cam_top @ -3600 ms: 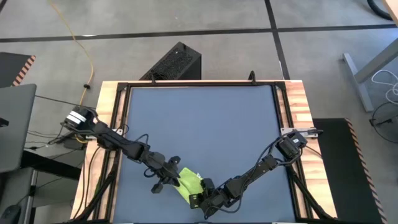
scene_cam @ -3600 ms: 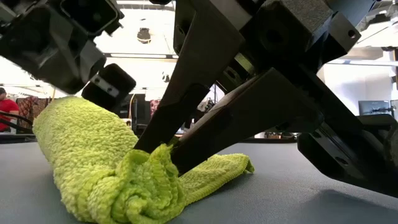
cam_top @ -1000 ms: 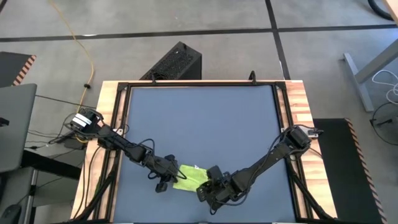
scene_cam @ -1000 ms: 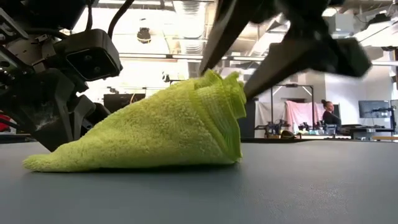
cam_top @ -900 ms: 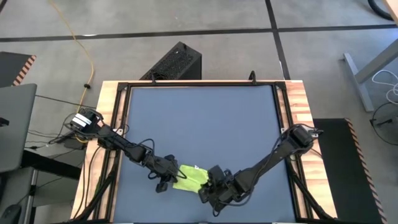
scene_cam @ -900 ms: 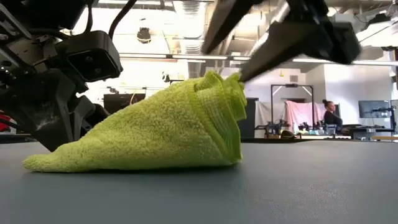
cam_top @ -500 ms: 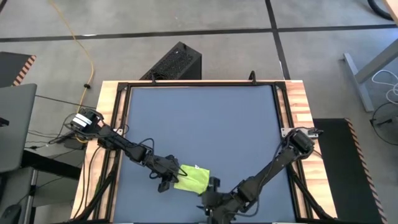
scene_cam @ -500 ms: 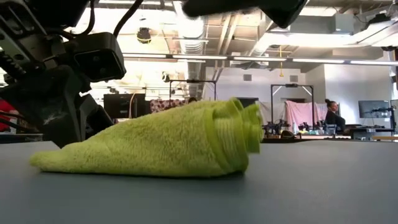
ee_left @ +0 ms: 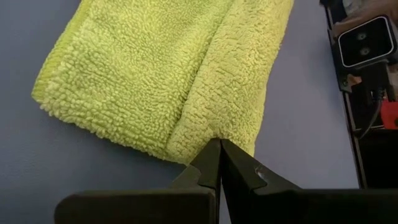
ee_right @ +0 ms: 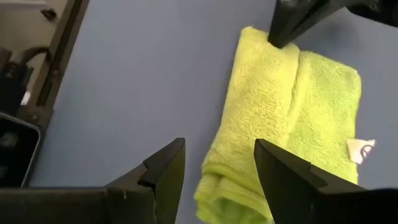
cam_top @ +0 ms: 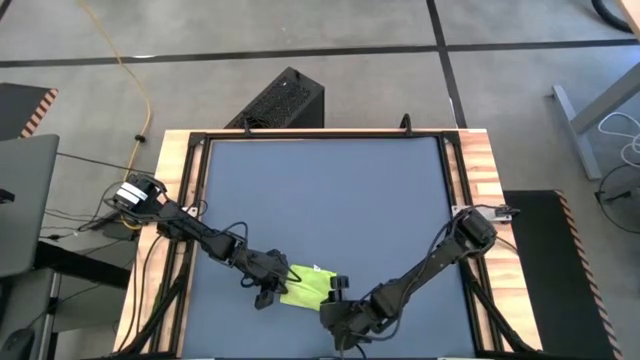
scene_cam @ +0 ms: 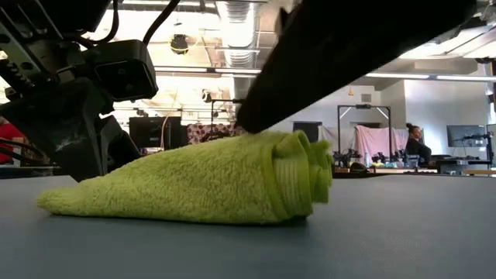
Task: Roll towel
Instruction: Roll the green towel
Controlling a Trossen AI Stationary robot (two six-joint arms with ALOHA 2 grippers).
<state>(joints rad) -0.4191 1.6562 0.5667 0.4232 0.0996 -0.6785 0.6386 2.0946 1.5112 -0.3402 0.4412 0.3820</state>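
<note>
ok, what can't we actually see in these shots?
- Low view: the right gripper's fingertips, a dark blur over the towel.
- High view: whether the left gripper pinches the towel's edge; too small.
- Right wrist view: the print on the white tag; too small.

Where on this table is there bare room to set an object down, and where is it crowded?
The dark mat lies bare from its far edge to the arms. The near edge is crowded: the left gripper, shut, pinches the towel, and the open right gripper hovers at its other end.
</note>
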